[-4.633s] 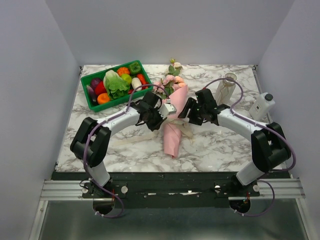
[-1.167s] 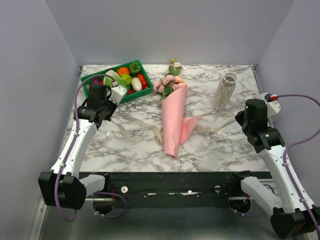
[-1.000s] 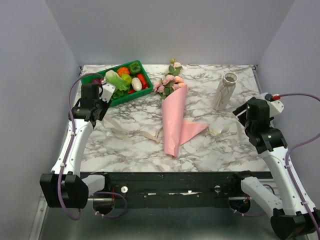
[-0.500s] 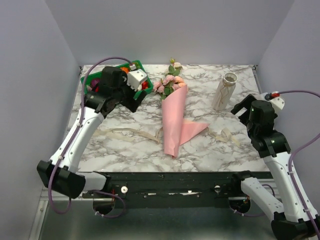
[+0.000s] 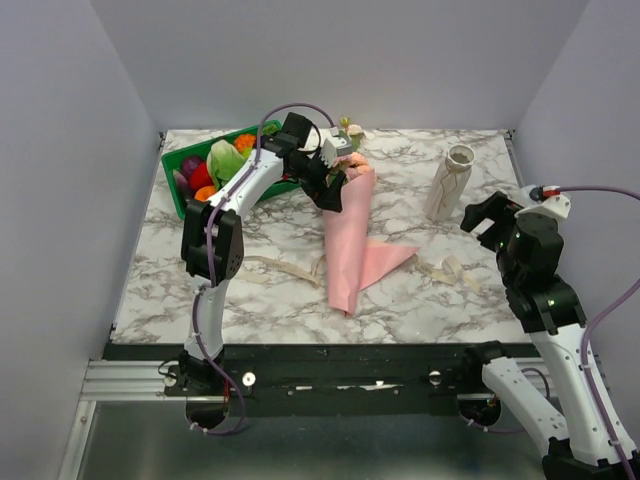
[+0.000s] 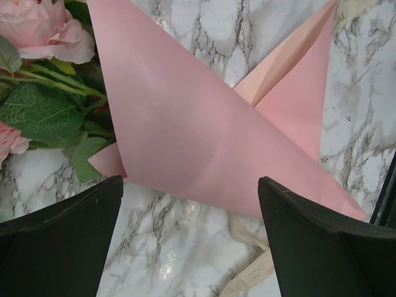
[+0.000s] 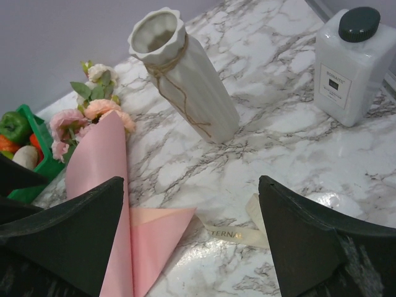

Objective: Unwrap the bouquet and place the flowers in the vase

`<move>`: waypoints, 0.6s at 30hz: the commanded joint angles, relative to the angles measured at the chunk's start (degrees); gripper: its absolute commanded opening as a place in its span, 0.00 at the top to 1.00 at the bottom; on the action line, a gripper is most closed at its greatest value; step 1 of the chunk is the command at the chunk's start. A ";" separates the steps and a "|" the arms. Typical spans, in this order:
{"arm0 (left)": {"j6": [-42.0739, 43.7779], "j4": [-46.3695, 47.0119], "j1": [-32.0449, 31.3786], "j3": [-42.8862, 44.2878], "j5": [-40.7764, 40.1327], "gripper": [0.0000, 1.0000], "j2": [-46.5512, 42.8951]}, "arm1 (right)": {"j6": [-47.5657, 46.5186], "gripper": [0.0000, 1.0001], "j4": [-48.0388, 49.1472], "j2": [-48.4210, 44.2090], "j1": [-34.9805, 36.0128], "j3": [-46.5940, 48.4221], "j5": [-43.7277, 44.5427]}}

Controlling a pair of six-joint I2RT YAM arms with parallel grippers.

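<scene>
- Centre of the top view: what lies there?
- The bouquet [image 5: 345,235], flat on the marble tabletop [image 5: 250,305]. The flowers [image 5: 340,160] point toward the upper edge and one flap of pink paper spreads out to the right. A cream ribbon [image 5: 272,268] lies on the marble beside it.
- And the left tool [image 5: 332,183]?
- Spread wide, gripping nothing, just over the paper next to the leaves.
- The right tool [image 5: 490,215]?
- Wide open too, empty, at the right of the frame. The vase [image 5: 447,185] stands upright at upper right, apart from the bouquet.
</scene>
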 commanded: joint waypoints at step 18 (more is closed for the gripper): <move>2.12 1.60 2.41 4.29 10.49 0.01 9.66 | -3.40 0.08 5.99 0.63 0.51 -0.51 -8.39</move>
